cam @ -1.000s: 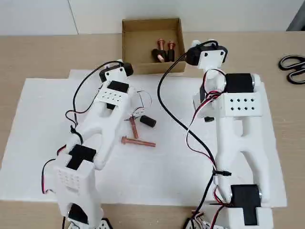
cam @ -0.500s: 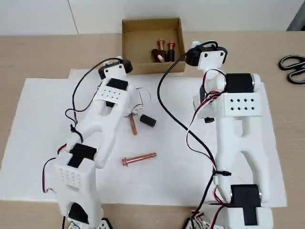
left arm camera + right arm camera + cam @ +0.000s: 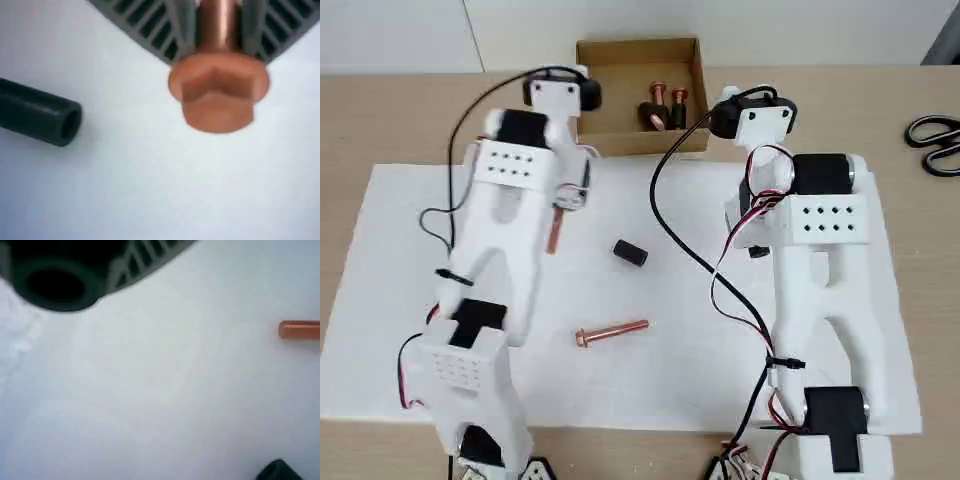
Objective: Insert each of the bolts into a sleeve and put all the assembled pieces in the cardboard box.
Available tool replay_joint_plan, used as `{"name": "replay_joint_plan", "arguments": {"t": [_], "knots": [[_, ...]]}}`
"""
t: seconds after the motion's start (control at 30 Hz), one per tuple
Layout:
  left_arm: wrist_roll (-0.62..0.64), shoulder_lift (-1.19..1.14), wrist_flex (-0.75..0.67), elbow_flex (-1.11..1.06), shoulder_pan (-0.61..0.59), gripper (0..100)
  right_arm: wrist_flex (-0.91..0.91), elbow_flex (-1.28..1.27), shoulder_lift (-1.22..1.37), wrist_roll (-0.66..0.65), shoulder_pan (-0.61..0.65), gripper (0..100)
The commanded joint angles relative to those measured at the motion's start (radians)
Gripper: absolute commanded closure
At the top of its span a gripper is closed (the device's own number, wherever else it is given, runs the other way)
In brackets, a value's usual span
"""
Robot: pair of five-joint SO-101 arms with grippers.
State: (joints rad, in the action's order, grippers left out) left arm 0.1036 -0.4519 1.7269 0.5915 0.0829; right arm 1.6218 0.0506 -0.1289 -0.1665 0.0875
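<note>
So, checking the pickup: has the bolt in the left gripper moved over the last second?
Yes. The bolt, clamped in the left gripper, has gone from beside the loose sleeve leftward in the high view.

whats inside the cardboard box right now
Three assembled pieces, copper bolts in black sleeves, sit in the right half of the cardboard box. The left arm's wrist overlaps the box's left edge, hiding a strip there.

table (image 3: 400, 110) — wood | white sheet (image 3: 640, 390) | cardboard box (image 3: 610, 100) (open) | scissors (image 3: 925, 127) — right side
</note>
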Motion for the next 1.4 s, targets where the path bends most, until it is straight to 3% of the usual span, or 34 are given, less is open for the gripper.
{"name": "replay_joint_plan", "arguments": {"t": [0.0,0.13,0.3,0.53,0.8,1.07,1.37], "knots": [[-0.077,0.015,0.028,0.074,-0.06,99,0.005,0.052,-0.062,-0.002,-0.001,99.5],[-0.117,0.048,0.029,0.07,-0.061,99,0.005,0.052,-0.064,-0.002,-0.001,99.5],[-0.126,0.301,0.029,0.051,-0.021,99,0.005,0.054,-0.071,-0.002,0.016,99.3],[-0.126,0.657,0.026,-0.12,0.008,99,0.025,0.051,-0.211,-0.002,0.079,99.2],[-0.126,0.838,0.025,-0.34,0.014,99,0.018,-0.037,-0.311,-0.006,0.088,99.4],[-0.123,1.119,0.002,-0.361,0.038,99,0.016,-0.157,-0.536,-0.003,0.237,99.5],[-0.087,1.309,-0.044,-0.61,0.035,99,-0.246,-0.393,-0.812,-0.003,0.243,99.5]]}}
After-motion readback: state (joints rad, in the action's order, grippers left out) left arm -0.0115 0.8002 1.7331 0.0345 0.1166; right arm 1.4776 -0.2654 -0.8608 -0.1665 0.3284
